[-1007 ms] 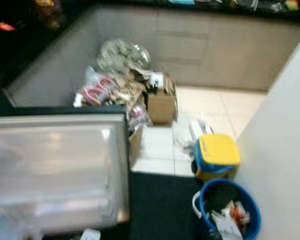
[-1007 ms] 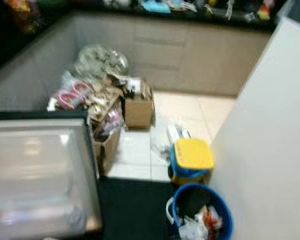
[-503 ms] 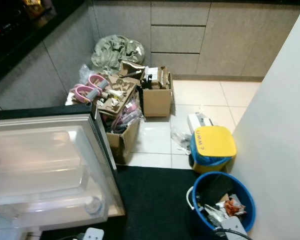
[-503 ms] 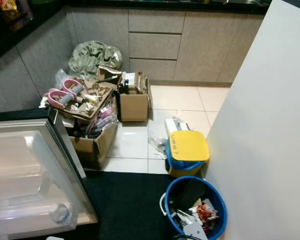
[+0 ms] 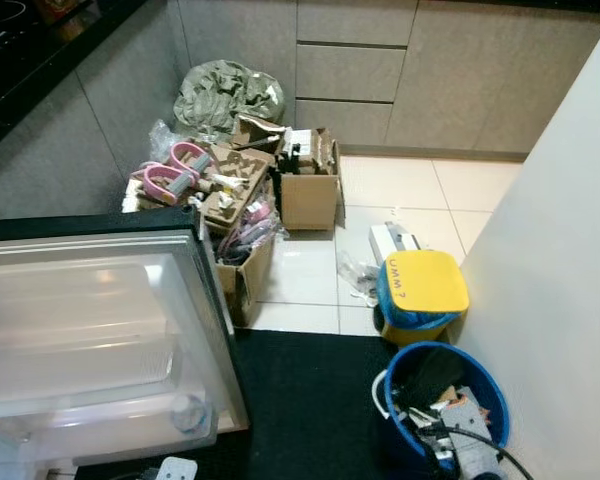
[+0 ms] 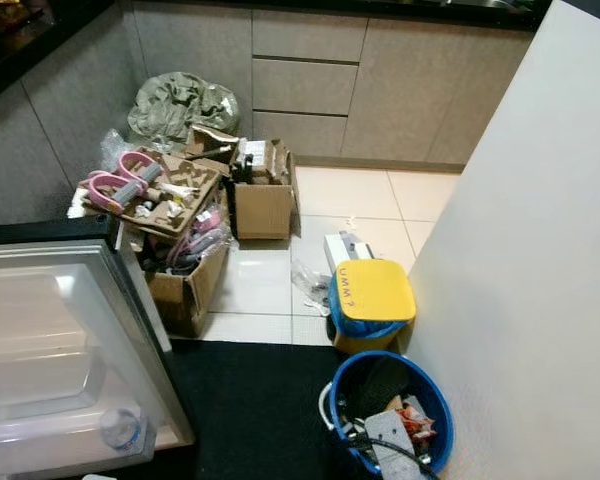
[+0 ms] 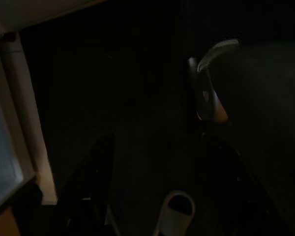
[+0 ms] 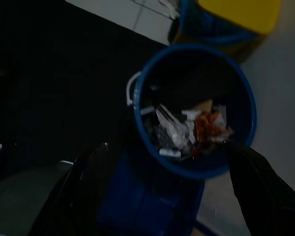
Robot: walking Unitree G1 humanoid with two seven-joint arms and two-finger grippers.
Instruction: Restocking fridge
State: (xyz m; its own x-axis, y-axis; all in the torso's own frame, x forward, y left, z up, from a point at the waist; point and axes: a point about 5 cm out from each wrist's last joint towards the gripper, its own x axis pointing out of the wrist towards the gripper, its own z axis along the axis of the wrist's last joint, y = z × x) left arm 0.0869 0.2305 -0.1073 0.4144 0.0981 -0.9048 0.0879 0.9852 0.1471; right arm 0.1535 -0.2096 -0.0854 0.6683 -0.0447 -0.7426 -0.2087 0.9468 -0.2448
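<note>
The open fridge door (image 5: 90,330) stands at the left, its clear shelf bins facing me. A small bottle (image 5: 187,410) lies in the lowest door bin. My right gripper (image 8: 172,196) hangs open over the blue bucket (image 8: 250,108), its two black fingers (image 8: 83,187) wide apart with nothing between them. A grey part of the right arm (image 5: 470,458) with a black cable shows above that bucket. The left wrist view is very dark: a pale fridge edge (image 7: 19,113) and a white loop (image 7: 174,211) can be made out.
A black mat (image 5: 310,400) lies before the fridge. The blue bucket (image 5: 450,349) holds rubbish; behind it stands a yellow-lidded bin (image 5: 423,285). Cardboard boxes (image 5: 310,195) full of clutter and a green bag (image 5: 225,92) sit against grey cabinets (image 5: 350,70). A white wall (image 5: 560,280) closes the right.
The camera has swung and steadied, so the blur is gone. The right arm's grey part now reaches further up over the blue bucket.
</note>
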